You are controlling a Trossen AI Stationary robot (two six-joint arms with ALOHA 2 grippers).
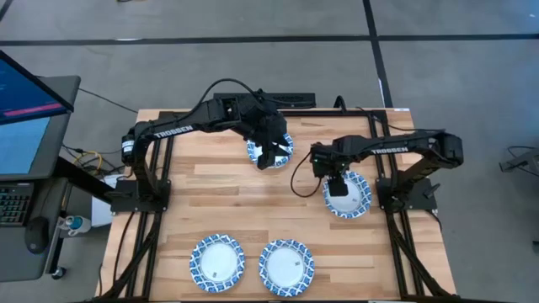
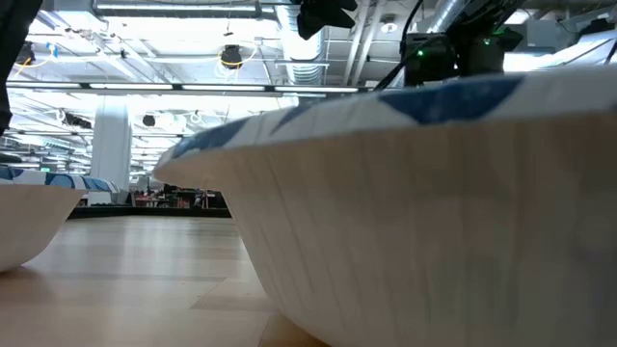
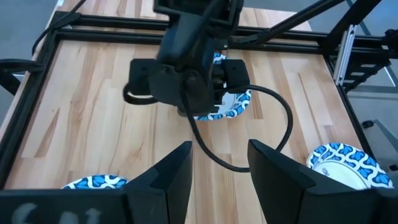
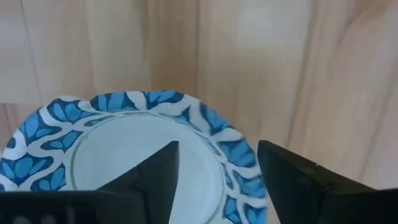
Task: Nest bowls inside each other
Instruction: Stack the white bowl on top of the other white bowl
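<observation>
Right gripper [image 1: 337,187] jaws apart, directly over bowl [image 1: 349,195] at table's 3 o'clock, nothing held. Left gripper [image 1: 271,157] jaws apart over rear bowl [image 1: 268,149] at 12. Two bowls wait at 6.

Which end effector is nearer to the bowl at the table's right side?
Right. The right end effector hangs directly over that bowl, open. The left end effector is over another bowl toward the back.

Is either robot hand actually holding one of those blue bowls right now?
No. The right hand hangs open above a bowl; the left hand is open too, holding nothing.
</observation>
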